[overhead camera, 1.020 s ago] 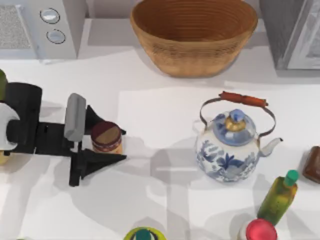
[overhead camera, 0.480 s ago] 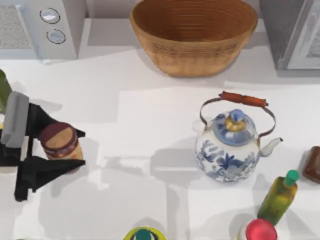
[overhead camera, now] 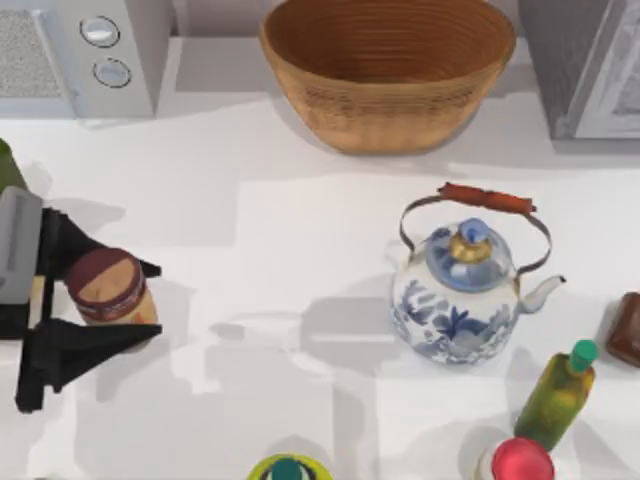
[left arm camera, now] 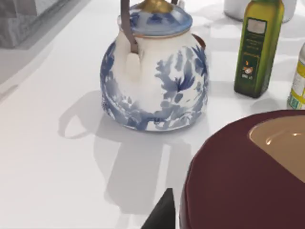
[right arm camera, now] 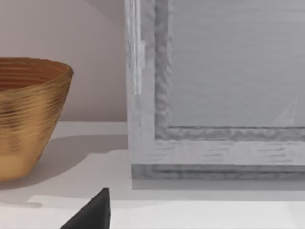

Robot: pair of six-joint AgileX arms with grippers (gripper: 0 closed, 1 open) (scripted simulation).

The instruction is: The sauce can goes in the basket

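The white worktop (overhead camera: 300, 240) carried grey appliances at its far corners, with the basket (overhead camera: 388, 70) standing at the middle of the far edge. The left gripper (overhead camera: 105, 305) was at the worktop's left edge, its two black fingers (overhead camera: 90, 343) closed against either side of the sauce can (overhead camera: 108, 288), which appeared lifted clear of the surface, judging by its shadow. The can was therefore well apart from the basket and not yet delivered. The right gripper (right arm camera: 90, 214) showed as one dark fingertip facing the grey appliance (right arm camera: 214, 95) at the far right corner; whether it was open or shut could not be told. Risks noted: the hold looked to sit on the can's round side wall, so the can could slip or rotate if the carry were abrupt. A path held too low could clip the basket's near rim, and a release made short of it would leave the can on the worktop. The teapot (overhead camera: 463, 290) stood right of centre, and a wide swing could reach its handle. The top view gave the full layout and the can's distance from the basket. The left wrist view instead showed the can's maroon top close up, with the teapot and an oil bottle (left arm camera: 259, 47) beyond. The right wrist view showed the basket's wall in profile.
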